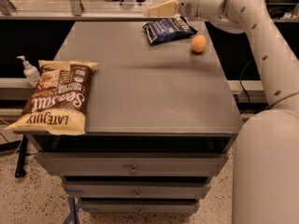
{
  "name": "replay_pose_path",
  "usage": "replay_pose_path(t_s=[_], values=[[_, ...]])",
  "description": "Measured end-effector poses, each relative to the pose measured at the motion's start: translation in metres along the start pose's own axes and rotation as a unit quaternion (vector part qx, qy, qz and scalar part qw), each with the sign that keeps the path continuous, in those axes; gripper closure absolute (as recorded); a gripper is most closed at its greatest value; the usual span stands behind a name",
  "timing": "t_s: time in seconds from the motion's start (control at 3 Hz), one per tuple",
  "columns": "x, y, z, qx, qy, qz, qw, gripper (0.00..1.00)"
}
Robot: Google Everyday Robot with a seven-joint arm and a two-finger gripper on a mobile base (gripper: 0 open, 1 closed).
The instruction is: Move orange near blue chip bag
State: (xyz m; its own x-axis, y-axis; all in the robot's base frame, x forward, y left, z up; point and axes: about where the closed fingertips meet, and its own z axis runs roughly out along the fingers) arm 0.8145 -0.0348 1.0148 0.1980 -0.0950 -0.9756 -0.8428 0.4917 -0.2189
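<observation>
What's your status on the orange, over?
Gripper up over the table's far edge, behind the blue bag, off the orange. Orange on the table just right of the bag, small gap. Nothing between them; big chip bag far off, front left.

Cream rounded arm (pixel 261 36), tan end effector (pixel 158 9) over table's (pixel 140 92) far edge.

late july bag (pixel 53 97), pump bottle (pixel 30 72)

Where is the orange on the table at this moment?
In the camera view the orange sits on the table, far right, just right of the blue chip bag. The tool hovers over the far edge, behind the bag.
</observation>
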Motion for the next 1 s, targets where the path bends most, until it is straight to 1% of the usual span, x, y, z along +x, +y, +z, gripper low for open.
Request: replay_pose_path(t_s=[0.33, 0.67, 1.0], values=[[-0.001, -0.003, -0.012, 0.004, 0.004, -0.003, 1.0, 0.0], [0.012, -0.013, -0.055, 0.023, 0.035, -0.009, 0.9991, 0.0], [0.029, -0.021, -0.112, 0.042, 0.083, -0.017, 0.9955, 0.0]])
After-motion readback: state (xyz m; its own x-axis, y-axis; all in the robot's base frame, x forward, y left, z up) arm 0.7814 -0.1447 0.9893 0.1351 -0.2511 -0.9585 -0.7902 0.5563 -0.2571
